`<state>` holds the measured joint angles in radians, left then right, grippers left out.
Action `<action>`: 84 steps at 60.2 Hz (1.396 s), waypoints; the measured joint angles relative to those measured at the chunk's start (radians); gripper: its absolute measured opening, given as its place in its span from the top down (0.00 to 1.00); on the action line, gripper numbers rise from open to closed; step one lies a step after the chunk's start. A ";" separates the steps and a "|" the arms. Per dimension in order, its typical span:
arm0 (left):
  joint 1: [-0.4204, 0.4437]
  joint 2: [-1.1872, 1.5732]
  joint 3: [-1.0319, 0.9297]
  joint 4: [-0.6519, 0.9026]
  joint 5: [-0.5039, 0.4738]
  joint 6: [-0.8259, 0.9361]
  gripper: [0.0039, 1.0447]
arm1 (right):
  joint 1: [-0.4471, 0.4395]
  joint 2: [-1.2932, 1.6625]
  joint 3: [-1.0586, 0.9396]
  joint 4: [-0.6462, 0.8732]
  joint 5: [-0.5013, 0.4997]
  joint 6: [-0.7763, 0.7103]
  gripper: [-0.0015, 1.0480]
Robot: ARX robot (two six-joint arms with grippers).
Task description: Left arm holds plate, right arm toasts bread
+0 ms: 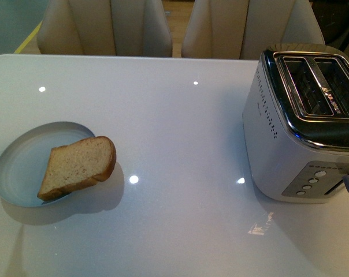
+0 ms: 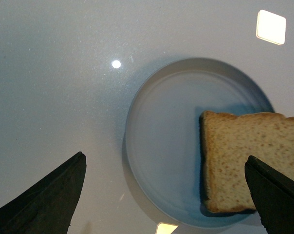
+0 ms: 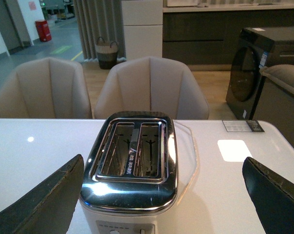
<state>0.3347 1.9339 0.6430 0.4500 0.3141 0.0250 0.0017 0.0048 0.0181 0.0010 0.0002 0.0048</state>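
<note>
- The left gripper (image 2: 165,156) hangs above the plate (image 2: 161,146), well to the left of the toaster (image 1: 267,144). Its jaws are spread wide and hold nothing.
- The right gripper (image 3: 162,158) faces the toaster (image 3: 132,192) from its control-panel side. Its jaws are also spread wide and are empty.
- The round pale blue-grey plate (image 1: 18,167) rests on the glossy white surface (image 1: 174,115), well apart from the toaster.
- The bread slice (image 1: 79,164) lies tilted on the plate. Its rounded top reaches over the rim on the toaster's side and its flat end sits down inside the plate. In the left wrist view the bread slice (image 2: 239,161) covers one side of the plate.
- The silver toaster stands upright, and both of its slots (image 1: 319,83) appear empty.
- Beyond the toaster, two beige chairs (image 3: 152,87) stand at the far edge of the surface.
- Farther behind the toaster is a dark front-loading appliance (image 3: 264,73), possibly a washing machine.
</note>
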 joint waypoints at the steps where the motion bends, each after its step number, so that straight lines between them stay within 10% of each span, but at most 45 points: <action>1: 0.001 0.021 0.011 0.002 -0.001 0.000 0.07 | 0.000 0.000 0.000 0.000 0.000 0.000 0.09; 72: -0.069 0.458 0.364 -0.159 -0.018 0.022 0.07 | 0.000 0.000 0.000 0.000 0.000 0.000 0.09; 84: -0.070 0.461 0.367 -0.180 -0.012 0.025 0.45 | 0.000 0.000 0.000 0.000 0.000 0.000 0.09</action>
<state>0.2646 2.3947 1.0096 0.2703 0.3019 0.0502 0.0017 0.0048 0.0181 0.0010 0.0002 0.0051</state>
